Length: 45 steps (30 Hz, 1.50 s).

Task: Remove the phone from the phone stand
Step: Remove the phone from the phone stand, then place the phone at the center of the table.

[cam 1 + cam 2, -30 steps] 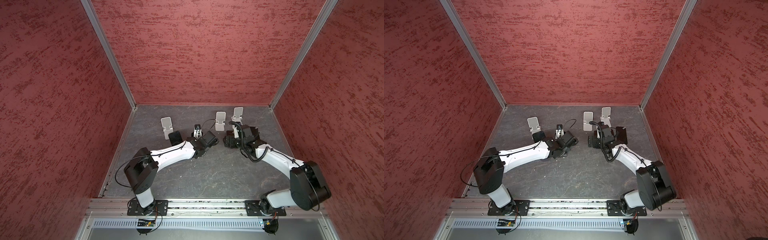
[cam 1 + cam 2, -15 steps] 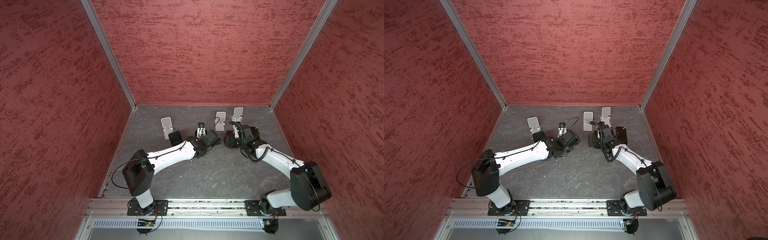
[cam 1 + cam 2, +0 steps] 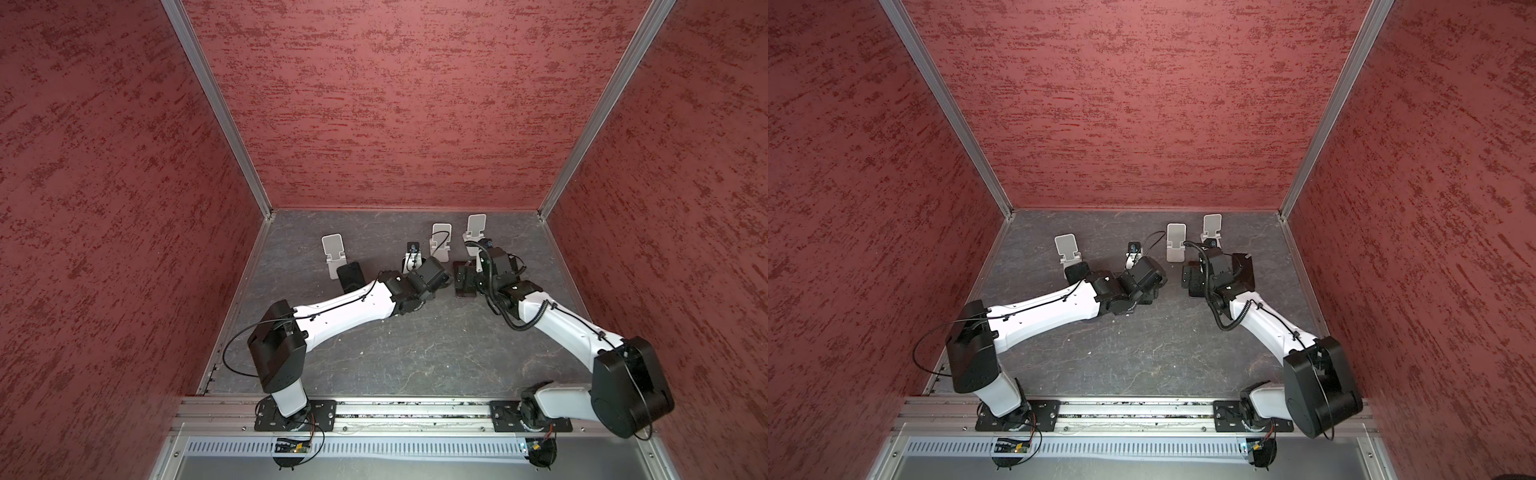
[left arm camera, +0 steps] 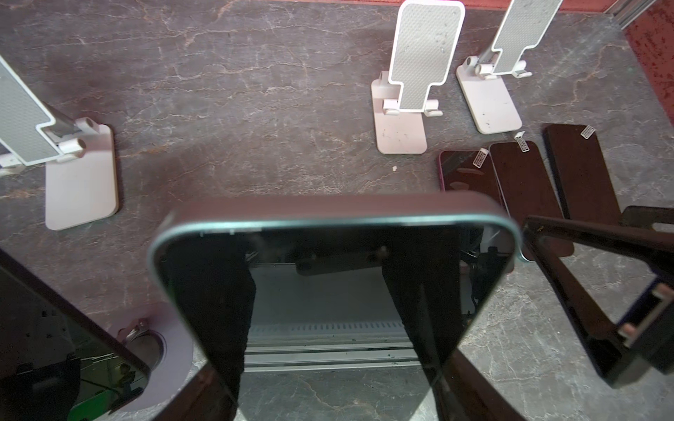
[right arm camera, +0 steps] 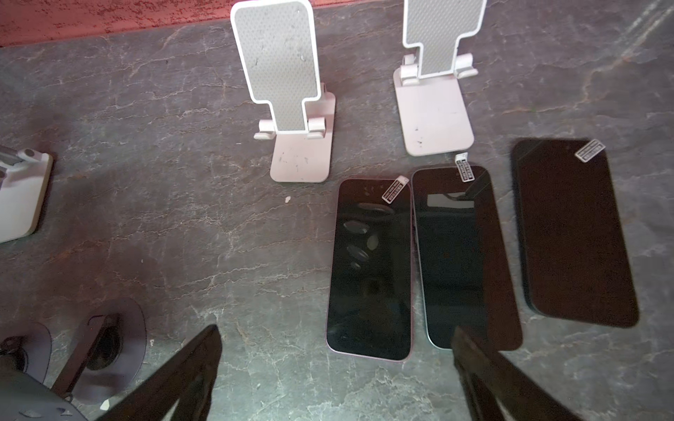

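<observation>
Right now the left fingers [image 4: 215,397] are clamped on the sides of the phone [image 4: 335,284], holding it up over the grey surface [image 4: 219,91], well short of a white stand [image 4: 419,54] and a second stand [image 4: 510,36], both empty. The right fingers [image 5: 197,364] are spread wide, gripping nothing, and hover above a pink-rimmed phone [image 5: 368,269] lying flat. A darker phone [image 5: 456,255] lies right against its side, and a third phone [image 5: 572,233] a little apart.
</observation>
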{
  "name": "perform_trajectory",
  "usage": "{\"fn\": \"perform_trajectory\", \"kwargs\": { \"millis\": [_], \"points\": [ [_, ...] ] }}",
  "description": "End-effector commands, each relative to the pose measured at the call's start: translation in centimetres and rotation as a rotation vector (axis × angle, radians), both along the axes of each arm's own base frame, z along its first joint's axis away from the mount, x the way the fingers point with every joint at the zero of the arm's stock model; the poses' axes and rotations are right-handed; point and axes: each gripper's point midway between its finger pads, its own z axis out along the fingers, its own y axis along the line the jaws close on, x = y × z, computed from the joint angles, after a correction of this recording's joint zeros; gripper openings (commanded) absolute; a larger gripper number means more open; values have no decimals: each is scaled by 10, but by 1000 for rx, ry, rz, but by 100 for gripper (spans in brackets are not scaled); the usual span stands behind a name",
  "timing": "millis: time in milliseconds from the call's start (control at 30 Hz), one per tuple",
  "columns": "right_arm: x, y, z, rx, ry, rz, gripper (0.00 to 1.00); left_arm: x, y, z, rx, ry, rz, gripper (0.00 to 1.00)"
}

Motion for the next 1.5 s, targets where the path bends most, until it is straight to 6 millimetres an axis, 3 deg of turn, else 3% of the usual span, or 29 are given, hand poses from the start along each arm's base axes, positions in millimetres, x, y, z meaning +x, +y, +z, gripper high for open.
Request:
{"fn": "perform_trajectory", "kwargs": {
  "millis": [0, 400, 733, 967, 1467],
  "points": [
    [10, -15, 33, -13, -85, -71, 99, 3, -14, 4, -21, -6, -31, 64],
    [7, -56, 75, -43, -210, -183, 99, 5, -38, -1, -38, 30, -86, 64],
    [-4, -65, 96, -12, -281, -202, 99, 13, -62, -10, -46, 68, -125, 64],
    [-10, -74, 101, -24, -312, -234, 99, 20, -71, -20, -94, 119, -137, 64],
    [-19, -80, 111, -4, -371, -252, 99, 35, -67, -56, -52, 290, -83, 64]
  ]
}}
